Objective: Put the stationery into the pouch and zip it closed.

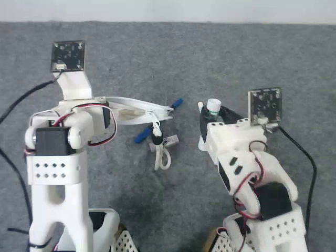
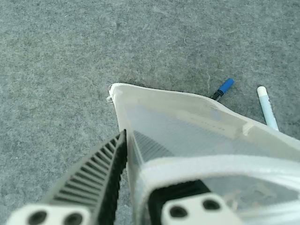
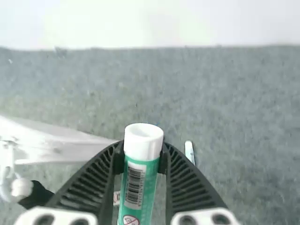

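Two pincers clamped — left pincer on translucent white pouch, right pincer on green-labelled, white-capped glue stick.

High view looking down over the grey table, wrist views close along their jaws, pouch shared by all.

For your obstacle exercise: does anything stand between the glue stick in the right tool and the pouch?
Nothing clearly does. A blue pen pokes out by the pouch end facing the glue stick, apparently lying on the table.
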### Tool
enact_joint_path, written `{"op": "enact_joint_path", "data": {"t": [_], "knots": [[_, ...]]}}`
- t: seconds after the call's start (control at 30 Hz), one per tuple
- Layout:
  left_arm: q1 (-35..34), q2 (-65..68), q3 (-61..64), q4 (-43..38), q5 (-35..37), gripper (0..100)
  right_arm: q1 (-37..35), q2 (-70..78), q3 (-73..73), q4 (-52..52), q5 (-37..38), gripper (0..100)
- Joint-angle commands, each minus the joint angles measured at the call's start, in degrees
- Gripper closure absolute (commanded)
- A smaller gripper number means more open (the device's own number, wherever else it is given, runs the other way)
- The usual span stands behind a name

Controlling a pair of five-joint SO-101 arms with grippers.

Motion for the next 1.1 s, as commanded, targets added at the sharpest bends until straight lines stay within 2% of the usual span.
{"op": "enact_joint_path", "data": {"t": [0.0,0.1,0.33,0.6,0.77,1.07], "knots": [[-0.26,-0.18,-0.22,-1.14,0.62,99,-3.56,-4.88,-0.35,-0.22,-0.62,99.3],[-0.26,-0.18,-0.22,-1.14,0.62,99,-7.52,-7.60,-0.53,-0.48,-0.62,99.3],[-0.26,-0.18,-0.22,-1.14,0.62,99,-12.62,-9.98,-0.44,-8.48,-0.53,99.3],[-0.18,-0.18,-0.22,-1.14,0.62,99,-21.85,-9.80,-0.35,-15.78,-0.26,99.3],[-0.18,-0.18,-0.22,-1.14,0.62,99,-22.29,-8.04,-0.35,-24.48,-0.18,99.3],[-0.09,-0.18,1.19,-3.16,0.62,99,-22.37,4.53,-0.35,-39.69,-0.18,99.3]]}}
